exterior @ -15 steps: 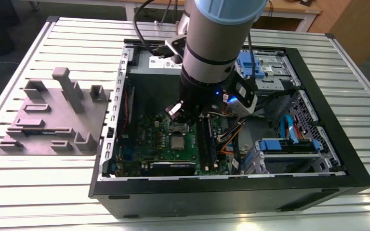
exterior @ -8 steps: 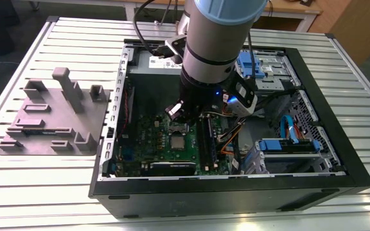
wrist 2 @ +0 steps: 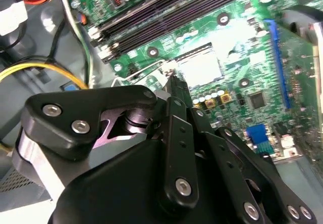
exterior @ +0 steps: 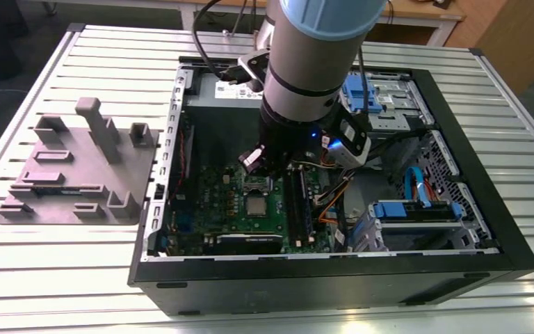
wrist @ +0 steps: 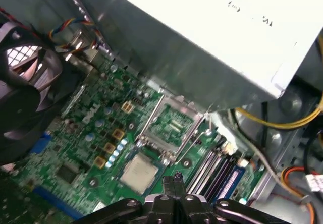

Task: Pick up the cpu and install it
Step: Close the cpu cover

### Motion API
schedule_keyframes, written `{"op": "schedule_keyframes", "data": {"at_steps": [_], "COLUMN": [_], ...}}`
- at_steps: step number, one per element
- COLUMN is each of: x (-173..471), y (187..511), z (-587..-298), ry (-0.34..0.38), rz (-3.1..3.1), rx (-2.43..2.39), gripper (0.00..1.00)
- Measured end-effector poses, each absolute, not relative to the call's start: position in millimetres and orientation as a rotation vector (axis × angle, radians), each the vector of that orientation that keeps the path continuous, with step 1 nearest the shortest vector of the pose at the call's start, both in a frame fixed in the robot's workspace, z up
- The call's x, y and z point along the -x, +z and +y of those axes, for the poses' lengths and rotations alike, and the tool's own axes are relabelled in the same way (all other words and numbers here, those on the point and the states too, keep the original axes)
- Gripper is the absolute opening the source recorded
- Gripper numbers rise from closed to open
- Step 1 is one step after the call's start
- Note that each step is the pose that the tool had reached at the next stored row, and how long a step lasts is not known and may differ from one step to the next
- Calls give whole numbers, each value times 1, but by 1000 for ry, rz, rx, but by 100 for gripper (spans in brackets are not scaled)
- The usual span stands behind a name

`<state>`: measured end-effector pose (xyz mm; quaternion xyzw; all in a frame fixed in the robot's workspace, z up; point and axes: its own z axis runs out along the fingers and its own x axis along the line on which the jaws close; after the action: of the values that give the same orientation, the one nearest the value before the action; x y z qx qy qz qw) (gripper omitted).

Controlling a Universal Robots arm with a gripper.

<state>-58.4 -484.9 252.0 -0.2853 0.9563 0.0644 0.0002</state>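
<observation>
A slatted metal table [exterior: 109,56] is carrying an open black computer case [exterior: 341,278] lying on its side. A grey moulded tray [exterior: 72,174] with upright posts is sitting on the table at the exterior view's left, just beside the case.

The arm [exterior: 309,69] is reaching down into the case over the green motherboard [exterior: 220,188].

The cpu [exterior: 255,204] is lying flat in its socket on the motherboard, silver top up. It is showing in both wrist views [wrist: 139,173] [wrist 2: 202,67]. The metal retention frame [wrist: 169,125] is standing flipped open just beside the cpu.

The hand [wrist: 174,179] is hanging low over the board, between the cpu and the memory slots [wrist: 212,171]. Its fingers are pressing together, narrow, and nothing is showing between them. It is not holding the cpu.

In the second wrist view the hand [wrist 2: 174,82] is pointing at the socket edge, near the thin wire lever [wrist 2: 146,70]. Whether the tips are touching the board or the lever, cannot tell.

A black fan [wrist: 20,82] is sitting at one side of the board. The big grey box with a white label [wrist: 227,32] is sitting behind the socket. Yellow cables [wrist: 282,123] are running beside it. Blue drive brackets [exterior: 416,209] are showing at the exterior view's right inside the case.
</observation>
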Motion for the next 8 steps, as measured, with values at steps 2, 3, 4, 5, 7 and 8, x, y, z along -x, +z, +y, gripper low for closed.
{"op": "schedule_keyframes", "data": {"at_steps": [2, 3, 4, 5, 7, 8], "x": [58, 58, 58, 58, 58, 58], "y": [251, 250, 250, 249, 248, 248], "z": [-485, -485, -485, -485, -485, -485], "ry": [231, 232, 231, 231, 232, 234], "rz": [2993, 2991, 2986, 2979, 2964, 2959], "rx": [907, 916, 936, 963, 1016, 1031], "gripper": [10, 10, 10, 10, 10, 10]}}
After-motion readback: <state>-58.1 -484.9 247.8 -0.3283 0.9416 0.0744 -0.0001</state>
